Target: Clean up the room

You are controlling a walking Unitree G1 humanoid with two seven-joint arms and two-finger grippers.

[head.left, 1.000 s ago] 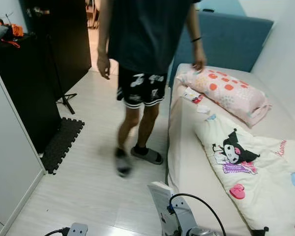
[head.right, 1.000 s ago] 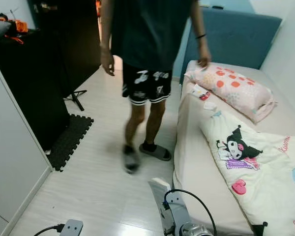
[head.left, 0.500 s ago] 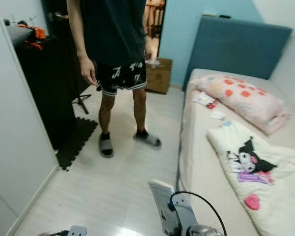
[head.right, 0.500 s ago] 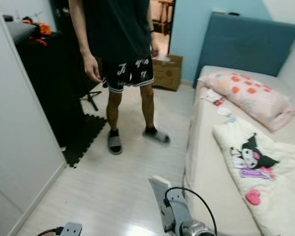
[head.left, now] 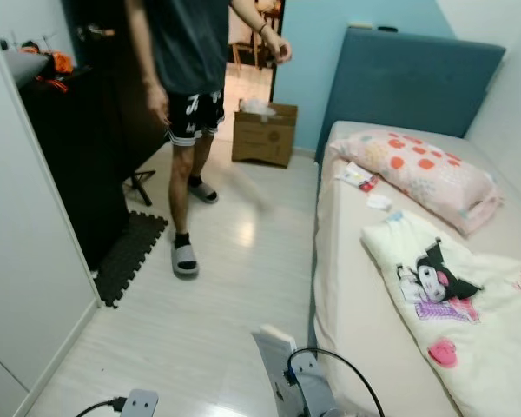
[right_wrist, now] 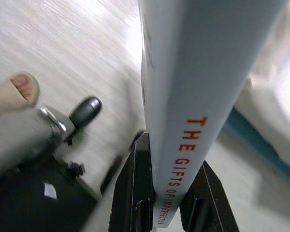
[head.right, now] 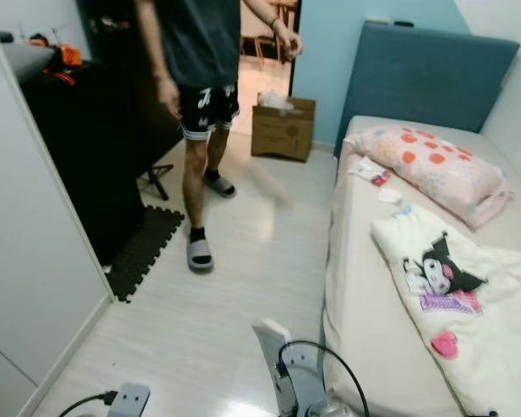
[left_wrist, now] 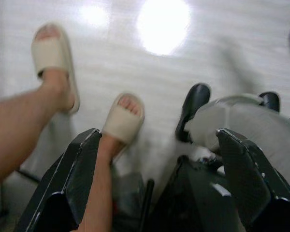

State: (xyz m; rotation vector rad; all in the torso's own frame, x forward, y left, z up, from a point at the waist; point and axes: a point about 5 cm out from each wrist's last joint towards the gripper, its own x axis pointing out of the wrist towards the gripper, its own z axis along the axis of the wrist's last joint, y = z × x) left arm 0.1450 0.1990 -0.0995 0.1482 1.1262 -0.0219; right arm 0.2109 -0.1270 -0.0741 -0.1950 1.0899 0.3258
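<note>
My right gripper (right_wrist: 167, 195) is shut on a white book (right_wrist: 193, 82) with red lettering on its spine, held upright. That book (head.left: 273, 360) stands at the bottom of the eye views, above the pale floor beside the bed. My left gripper (left_wrist: 158, 134) hangs low and open with nothing between its fingers. On the bed (head.left: 347, 287) lie small loose items (head.left: 358, 177), a bit of white paper (head.left: 379, 201), a pink spotted pillow (head.left: 412, 169) and a cartoon-print blanket (head.left: 451, 304).
A person (head.left: 187, 87) in dark clothes and grey slides stands by the black cabinet (head.left: 78, 156). A cardboard box (head.left: 263, 133) sits near the doorway. A black foam mat (head.left: 130, 256) lies by the white wardrobe (head.left: 26, 261). Another person's sandalled feet (left_wrist: 123, 121) are close beside me, on my left.
The person has stepped away from the bedside toward the cabinet and doorway. This brings the box into full sight. The book stays in my right gripper.
</note>
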